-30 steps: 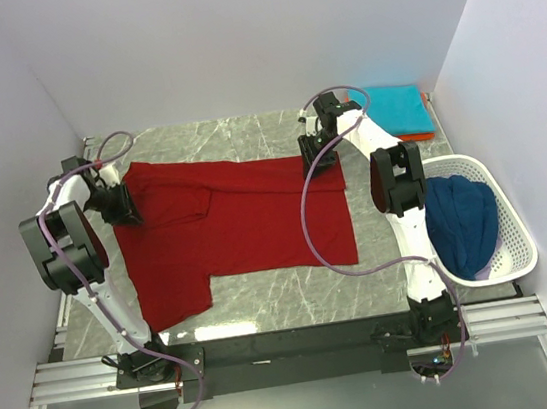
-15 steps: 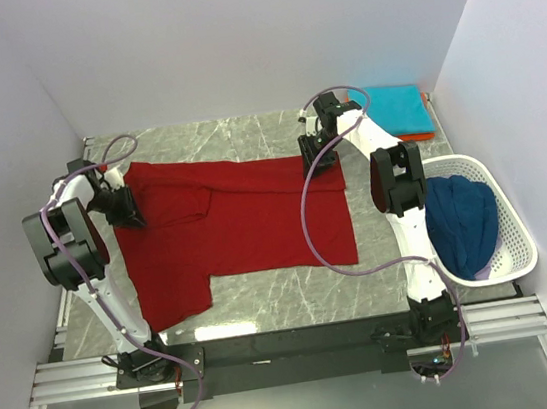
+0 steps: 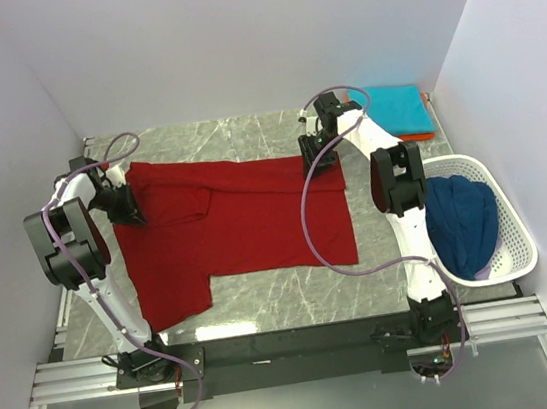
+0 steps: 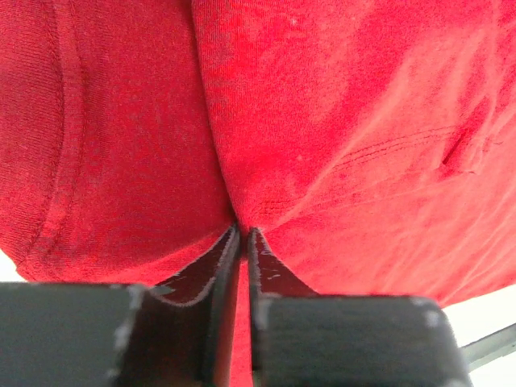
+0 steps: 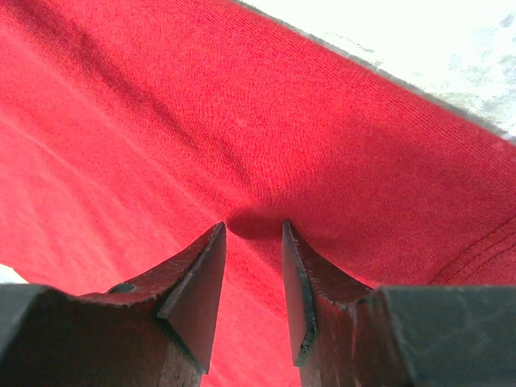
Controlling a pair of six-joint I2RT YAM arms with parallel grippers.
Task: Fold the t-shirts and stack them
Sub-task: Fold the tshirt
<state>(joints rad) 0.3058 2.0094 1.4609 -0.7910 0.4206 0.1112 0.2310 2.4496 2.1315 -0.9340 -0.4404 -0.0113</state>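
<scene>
the overhead view is bright and evenly lit by soft, diffuse light from above, with the pale walls bouncing it around. the glossy bench (image 3: 296, 297) throws back whitish glare patches near its front edge, and shadows under the arms are faint and soft-edged. this view is sharp, with no clear bending at the edges.

in the left wrist view the dark red t-shirt (image 4: 322, 121) glows saturated, its weave crisp in the middle. the lower corners burn out to white, and the jaws of the left gripper (image 4: 242, 234) are near-black and soft.

in the right wrist view the top right corner is overexposed and hazy. a small dark shadow sits on the cloth between the jaws of the right gripper (image 5: 252, 230).
</scene>
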